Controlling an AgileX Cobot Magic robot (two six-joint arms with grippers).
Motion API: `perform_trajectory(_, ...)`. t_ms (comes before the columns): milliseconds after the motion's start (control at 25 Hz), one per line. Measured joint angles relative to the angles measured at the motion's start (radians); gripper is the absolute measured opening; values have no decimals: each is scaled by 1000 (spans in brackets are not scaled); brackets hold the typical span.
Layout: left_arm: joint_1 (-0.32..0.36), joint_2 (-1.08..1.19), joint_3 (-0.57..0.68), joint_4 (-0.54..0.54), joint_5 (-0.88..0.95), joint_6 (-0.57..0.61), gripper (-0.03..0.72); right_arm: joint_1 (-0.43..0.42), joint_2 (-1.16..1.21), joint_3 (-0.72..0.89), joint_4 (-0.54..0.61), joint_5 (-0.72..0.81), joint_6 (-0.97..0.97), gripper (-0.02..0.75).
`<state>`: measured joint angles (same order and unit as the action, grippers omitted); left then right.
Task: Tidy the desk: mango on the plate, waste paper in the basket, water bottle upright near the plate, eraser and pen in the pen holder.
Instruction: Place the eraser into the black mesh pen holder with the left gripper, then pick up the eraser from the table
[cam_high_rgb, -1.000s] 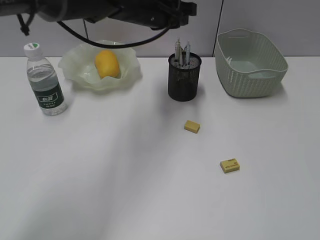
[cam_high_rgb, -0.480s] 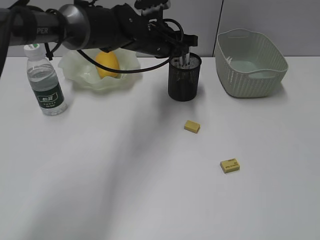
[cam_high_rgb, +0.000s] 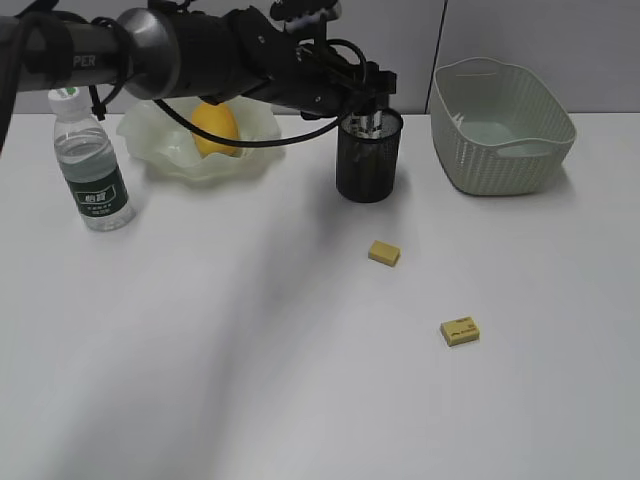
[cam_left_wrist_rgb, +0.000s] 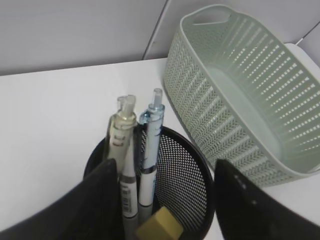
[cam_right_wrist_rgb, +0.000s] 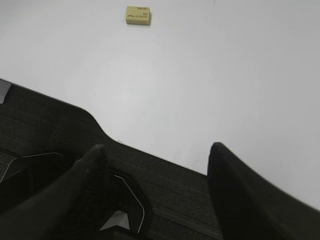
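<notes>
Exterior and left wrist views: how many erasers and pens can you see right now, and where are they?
Erasers: 3, with two on the table (the second at) and one in the holder at
Pens: 2, both in the holder (the second at)
Total: 5

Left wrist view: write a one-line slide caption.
Open hand above the pen holder, eraser and two pens inside, basket beside.

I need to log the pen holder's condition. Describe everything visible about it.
The pen holder is a black wire-mesh cylinder, standing upright on the white table between the plate and the basket. Two clear-barrelled pens lean inside, with a yellow eraser at its mouth. The left gripper hangs open just above its rim.
</notes>
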<state>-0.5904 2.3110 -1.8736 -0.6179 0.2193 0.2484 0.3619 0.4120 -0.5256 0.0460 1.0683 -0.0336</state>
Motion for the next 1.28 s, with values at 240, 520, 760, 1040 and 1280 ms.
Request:
perform_trajectory(240, 0, -38, -3, 4, 62, 0, 478, 0, 0, 0, 0, -1, 0, 495)
perform_trajectory(520, 0, -168, -3, 135, 308, 0, 477, 0, 0, 0, 0, -2, 0, 495)
perform_trajectory(760, 0, -243, -5, 336, 759, -5, 477, 0, 0, 0, -1, -10, 0, 495)
perform_trajectory(1040, 0, -275, -1, 557, 992, -198, 477, 0, 0, 0, -31, -35, 12, 495)
perform_trajectory(1280, 0, -366, 42, 552, 995, -234, 477, 0, 0, 0, -34, -37, 17, 495)
